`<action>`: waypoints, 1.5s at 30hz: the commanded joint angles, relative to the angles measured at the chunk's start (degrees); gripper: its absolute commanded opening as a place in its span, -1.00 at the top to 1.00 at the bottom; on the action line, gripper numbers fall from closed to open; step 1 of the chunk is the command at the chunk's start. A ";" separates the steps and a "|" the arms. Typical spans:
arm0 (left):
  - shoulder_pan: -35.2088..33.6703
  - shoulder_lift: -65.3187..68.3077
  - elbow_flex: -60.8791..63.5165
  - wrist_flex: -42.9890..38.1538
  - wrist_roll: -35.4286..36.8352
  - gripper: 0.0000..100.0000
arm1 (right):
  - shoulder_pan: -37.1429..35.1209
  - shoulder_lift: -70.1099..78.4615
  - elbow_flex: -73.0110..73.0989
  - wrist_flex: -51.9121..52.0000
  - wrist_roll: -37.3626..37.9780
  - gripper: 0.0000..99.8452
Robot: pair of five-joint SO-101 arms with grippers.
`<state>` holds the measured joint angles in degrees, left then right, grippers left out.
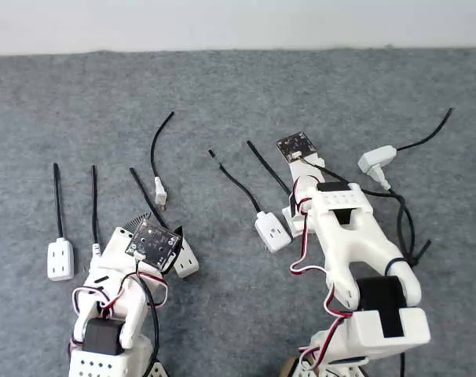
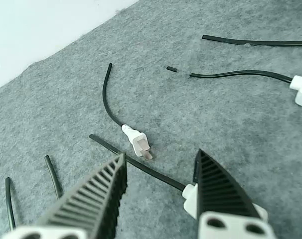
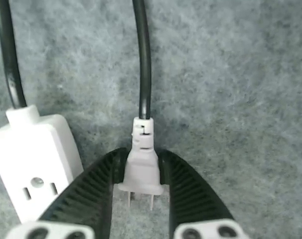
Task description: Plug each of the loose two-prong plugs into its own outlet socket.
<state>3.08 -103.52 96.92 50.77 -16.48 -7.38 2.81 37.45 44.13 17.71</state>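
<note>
Surface: a desk (image 1: 222, 86) covered in grey felt, with a plain white wall (image 1: 222, 23) behind it. Black cords (image 1: 57, 196) lie scattered across the felt.

Left hand (image 2: 161, 155): jaws spread wide, holding nothing. A loose plug (image 2: 137, 142) lies on the felt just beyond the fingertips, in line with the gap. It touches neither finger, and its prongs are turned back toward the hand. A socket block (image 2: 190, 199) sits close against one finger and is partly hidden by it; whether they touch cannot be told.

Right hand (image 3: 141, 155): clamped on a second plug (image 3: 141, 172), fingers (image 3: 98, 189) pressing both flanks of its body. The prongs point back toward the wrist and its cord (image 3: 143, 59) runs straight ahead. A white socket (image 3: 34, 164) lies just beside one finger with its slots showing, apart from the plug.
</note>
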 commanded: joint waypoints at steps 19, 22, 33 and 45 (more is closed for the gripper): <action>-0.35 -0.88 -1.01 0.18 -1.05 0.55 | -6.29 -9.63 -10.64 12.53 1.05 0.98; -0.35 -0.88 -1.01 0.18 -1.05 0.55 | -7.43 -15.25 -15.21 18.51 2.81 0.98; -0.18 -0.97 -4.88 0.09 -0.09 0.55 | -10.51 -31.16 -29.10 29.76 3.25 0.98; 13.10 -0.97 -18.95 1.32 5.98 0.55 | -24.13 -43.56 -33.05 25.71 2.11 0.98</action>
<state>7.74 -103.52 83.12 51.65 -11.38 -28.04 -37.54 7.74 72.35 20.26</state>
